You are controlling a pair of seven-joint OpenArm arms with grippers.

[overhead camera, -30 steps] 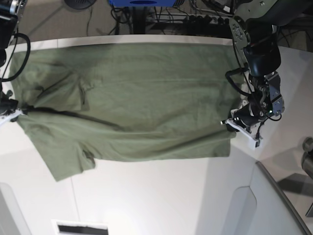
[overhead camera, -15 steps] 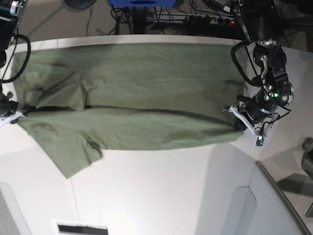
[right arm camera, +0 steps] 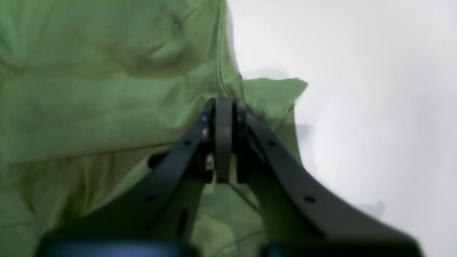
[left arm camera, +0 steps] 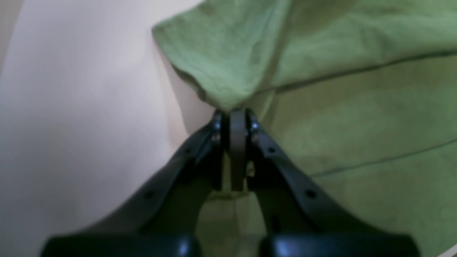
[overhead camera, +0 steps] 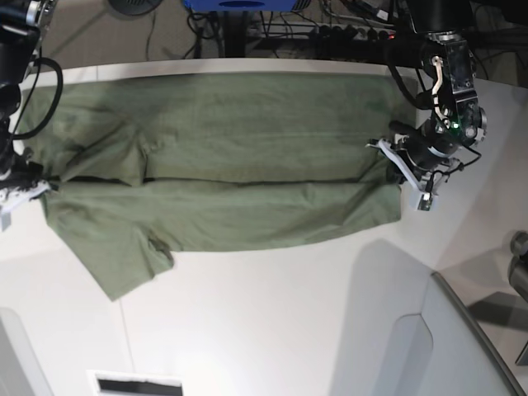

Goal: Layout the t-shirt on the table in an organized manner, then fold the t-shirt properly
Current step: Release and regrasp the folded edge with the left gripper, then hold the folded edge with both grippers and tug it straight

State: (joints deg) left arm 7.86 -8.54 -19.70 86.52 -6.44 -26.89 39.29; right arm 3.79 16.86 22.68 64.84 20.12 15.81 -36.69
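The olive-green t-shirt lies wide across the white table, its near part doubled over lengthwise, with one sleeve sticking out at the near left. On the base view's right, my left gripper is shut on the shirt's corner. The left wrist view shows the gripper pinching a peak of t-shirt cloth above the table. My right gripper is at the shirt's left end. Seen in the right wrist view, this gripper is closed on a fold of the t-shirt beside bare table.
A grey-white angled panel rises at the near right and another at the near left. A slotted white plate sits at the front edge. Cables and a blue object lie behind the table's far edge.
The left gripper has carried the shirt's lifted edge toward the far side. The left gripper has moved farthest, and the folded near band has become wider and straighter.
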